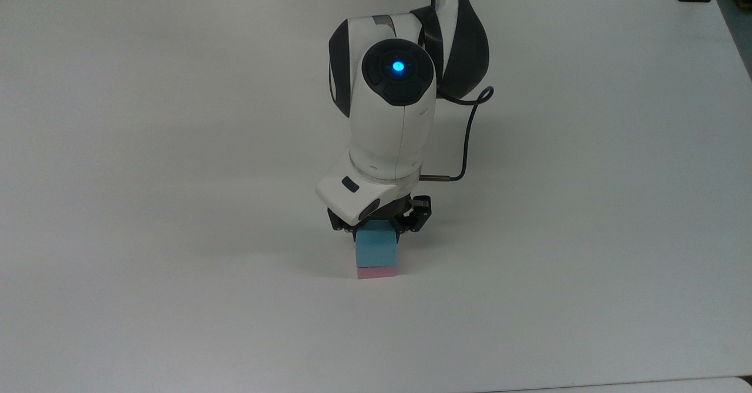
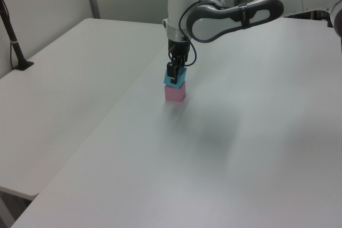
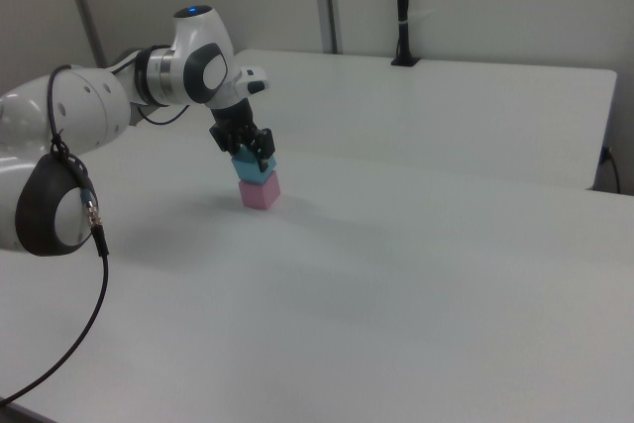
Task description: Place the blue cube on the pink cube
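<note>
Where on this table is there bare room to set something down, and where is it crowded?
Bare white table lies on both sides of the arm in the top view, and along the near edge below the stack. The crowded spot is mid-table: the gripper shut on the blue cube, which sits over the pink cube, with the arm's cable beside.

I see a white table [image 1: 176,146], matte and evenly lit. Second white table [image 3: 475,96] adjoining. Pale panelled walls [image 3: 475,7]; black pole [image 3: 401,7] clamped at edge.

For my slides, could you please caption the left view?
Gripper holds the blue cube atop the pink cube.
</note>
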Available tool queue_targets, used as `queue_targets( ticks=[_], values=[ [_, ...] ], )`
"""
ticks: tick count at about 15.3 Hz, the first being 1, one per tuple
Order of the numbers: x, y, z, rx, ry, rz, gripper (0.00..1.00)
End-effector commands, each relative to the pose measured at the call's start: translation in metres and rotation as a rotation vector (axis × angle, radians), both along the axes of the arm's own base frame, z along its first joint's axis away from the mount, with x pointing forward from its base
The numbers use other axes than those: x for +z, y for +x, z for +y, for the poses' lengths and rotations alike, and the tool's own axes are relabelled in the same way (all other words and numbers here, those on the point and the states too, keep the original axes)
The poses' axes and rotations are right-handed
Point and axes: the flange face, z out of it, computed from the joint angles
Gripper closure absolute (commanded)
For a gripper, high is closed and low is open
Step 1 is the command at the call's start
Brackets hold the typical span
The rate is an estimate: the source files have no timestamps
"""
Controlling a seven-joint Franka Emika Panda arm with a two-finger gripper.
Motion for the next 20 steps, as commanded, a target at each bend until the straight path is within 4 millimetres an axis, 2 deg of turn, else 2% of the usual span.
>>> queue_targets(
  ticks=[1, 2, 3, 6, 13, 15, 18, 20],
  values=[
    [0.002, 0.008, 0.004, -0.025, -0.022, -0.050, 0.38],
    [-0.005, 0.008, 0.004, -0.024, -0.024, -0.041, 0.13],
    [-0.011, 0.007, 0.010, -0.007, -0.051, -0.037, 0.00],
    [-0.021, 0.003, 0.016, 0.008, -0.078, -0.017, 0.00],
    [-0.020, -0.001, 0.024, 0.015, -0.079, 0.000, 0.00],
    [-0.003, -0.007, 0.025, 0.009, -0.078, 0.022, 0.00],
    [0.044, -0.020, 0.024, 0.002, -0.070, 0.026, 0.00],
    [0.105, -0.045, 0.016, -0.007, -0.041, -0.007, 0.00]
  ],
)
